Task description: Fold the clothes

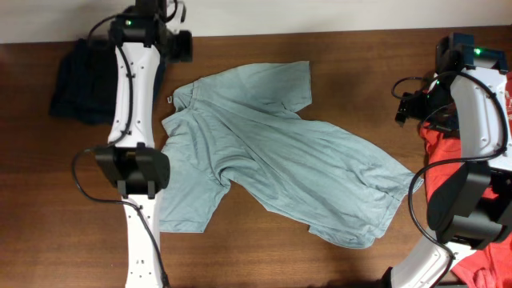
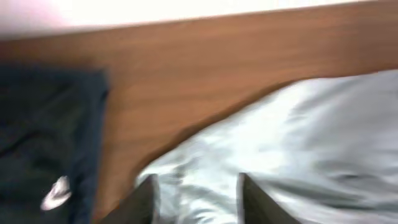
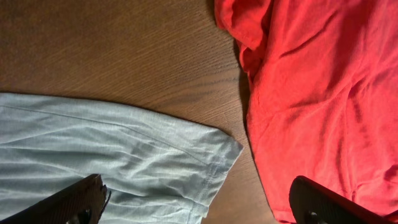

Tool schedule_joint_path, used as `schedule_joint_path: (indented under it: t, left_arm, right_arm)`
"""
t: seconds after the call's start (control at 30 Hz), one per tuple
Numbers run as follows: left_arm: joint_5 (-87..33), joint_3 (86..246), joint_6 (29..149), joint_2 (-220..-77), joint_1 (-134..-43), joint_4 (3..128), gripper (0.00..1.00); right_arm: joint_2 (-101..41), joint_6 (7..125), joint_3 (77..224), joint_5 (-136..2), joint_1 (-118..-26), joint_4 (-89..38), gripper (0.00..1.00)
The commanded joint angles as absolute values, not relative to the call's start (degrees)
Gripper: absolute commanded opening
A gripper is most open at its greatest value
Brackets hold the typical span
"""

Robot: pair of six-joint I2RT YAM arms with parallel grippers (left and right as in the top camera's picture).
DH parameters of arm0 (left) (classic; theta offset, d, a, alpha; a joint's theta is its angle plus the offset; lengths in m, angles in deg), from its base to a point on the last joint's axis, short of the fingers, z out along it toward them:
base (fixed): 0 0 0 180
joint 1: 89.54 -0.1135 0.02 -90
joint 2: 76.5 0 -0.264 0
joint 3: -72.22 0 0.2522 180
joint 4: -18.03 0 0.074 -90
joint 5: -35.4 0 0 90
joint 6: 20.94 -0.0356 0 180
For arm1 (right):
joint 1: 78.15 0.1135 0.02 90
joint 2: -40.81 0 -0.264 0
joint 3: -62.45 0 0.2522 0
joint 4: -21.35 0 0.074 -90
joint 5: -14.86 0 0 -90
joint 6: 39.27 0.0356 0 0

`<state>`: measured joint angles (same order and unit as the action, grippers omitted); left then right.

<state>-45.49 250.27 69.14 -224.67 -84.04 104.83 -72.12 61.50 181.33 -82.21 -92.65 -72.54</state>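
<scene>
The clothes show as a pale blue-grey T-shirt (image 1: 272, 152), spread slantwise and wrinkled across the middle of the wooden table, and a red T-shirt (image 1: 442, 148) bunched at the right edge. In the left wrist view, my left gripper (image 2: 198, 179) hovers over the pale shirt's (image 2: 292, 143) edge. Its fingers stand apart and the cloth lies loose below them. That view is blurred. My right gripper (image 3: 198, 182) is wide open above the pale shirt's hemmed corner (image 3: 211, 155), with the red T-shirt (image 3: 311, 93) just to its right. Nothing is between its fingers.
A dark navy garment (image 1: 80, 76) with a small white logo (image 2: 56, 193) lies at the table's far left corner. The left arm (image 1: 132, 120) reaches over the shirt's left side. The right arm (image 1: 480, 104) stands over the red cloth. Bare wood (image 3: 124, 43) separates the two shirts.
</scene>
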Motion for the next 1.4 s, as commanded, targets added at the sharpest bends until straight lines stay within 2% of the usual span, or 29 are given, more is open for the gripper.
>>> schedule_joint_path:
  t: [0.0, 0.07, 0.17, 0.37, 0.57, 1.37]
  left_arm:
    - [-36.36, 252.9, 68.61, -223.84, -81.31, 104.37, 0.16]
    - [-36.38, 252.81, 68.59, -223.89, -78.93, 103.32, 0.04]
    - [-36.79, 252.26, 68.07, -224.5, -75.17, 102.14, 0.0]
    - [-44.49, 251.87, 67.74, -227.25, -67.28, 102.49, 0.0]
    - [-44.58, 251.83, 67.54, -230.01, -63.06, 104.33, 0.0]
    - [-44.55, 251.83, 67.57, -244.0, -61.94, 97.75, 0.0]
  right_arm:
    - [-69.93, 62.2, 182.25, -82.72, -92.8, -72.54, 0.99]
    - [-69.93, 62.2, 182.25, -82.72, -92.8, -72.54, 0.99]
    - [-69.93, 62.2, 182.25, -82.72, -92.8, -72.54, 0.99]
    - [-69.93, 62.2, 182.25, -82.72, -92.8, -72.54, 0.99]
    - [-69.93, 62.2, 182.25, -82.72, -92.8, -72.54, 0.99]
    - [-69.93, 62.2, 182.25, -82.72, -92.8, -72.54, 0.99]
